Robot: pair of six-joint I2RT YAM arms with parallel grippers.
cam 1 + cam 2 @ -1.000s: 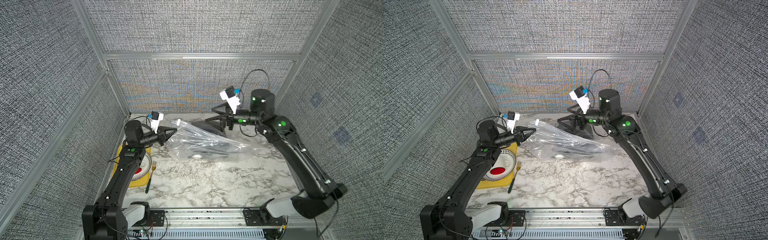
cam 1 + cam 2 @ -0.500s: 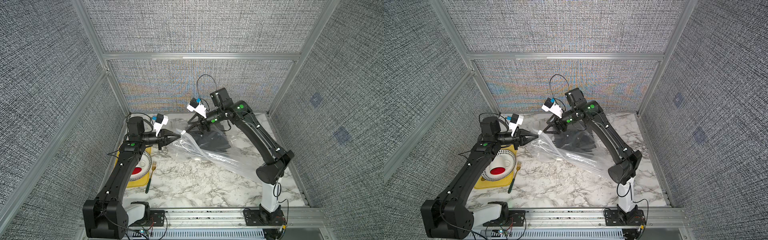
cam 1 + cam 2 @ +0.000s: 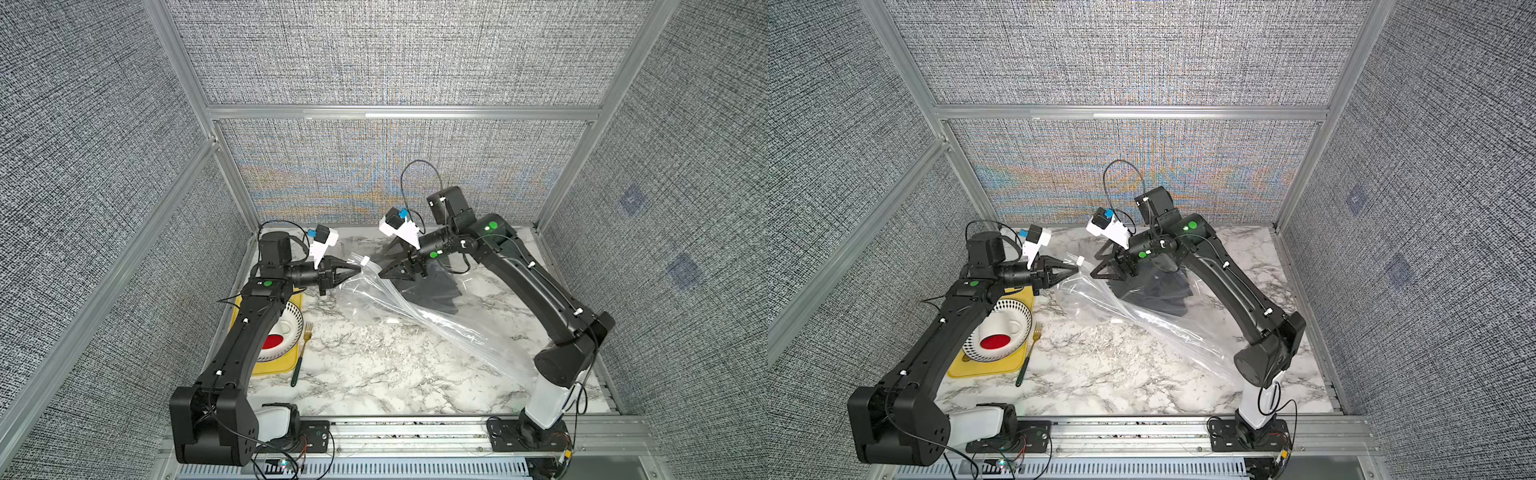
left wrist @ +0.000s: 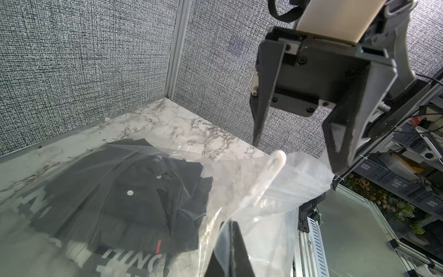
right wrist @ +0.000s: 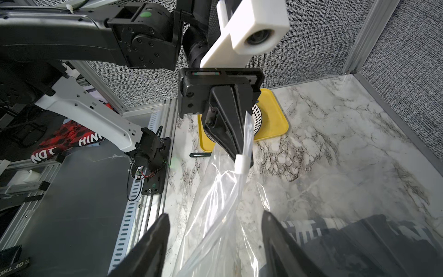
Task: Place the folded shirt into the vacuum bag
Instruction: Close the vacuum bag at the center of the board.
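The vacuum bag (image 3: 419, 318) (image 3: 1142, 322), clear and crinkly, stretches from the back middle toward the front right of the marble table. My left gripper (image 3: 358, 269) (image 3: 1076, 268) (image 4: 231, 224) is shut on its raised edge, next to a white slider clip (image 5: 242, 165) (image 4: 273, 167). My right gripper (image 3: 376, 268) (image 3: 1093, 267) (image 5: 215, 215) faces it with jaws apart, straddling the bag's bunched plastic without pinching it. The folded shirt (image 3: 428, 286) (image 4: 124, 191) is black with white lettering. It lies at the back, seen through the film; I cannot tell whether it is inside.
A yellow tray (image 3: 274, 368) at the left holds a patterned plate (image 3: 291, 328) and a white cup with a red centre. A gold fork with a green handle (image 3: 300, 357) lies beside the tray. Grey fabric walls close in the back and both sides.
My right arm swung left from the back right to the bag's raised edge, and its jaws narrowed. The bag turned and stretched diagonally toward the front right. My left gripper kept its hold.
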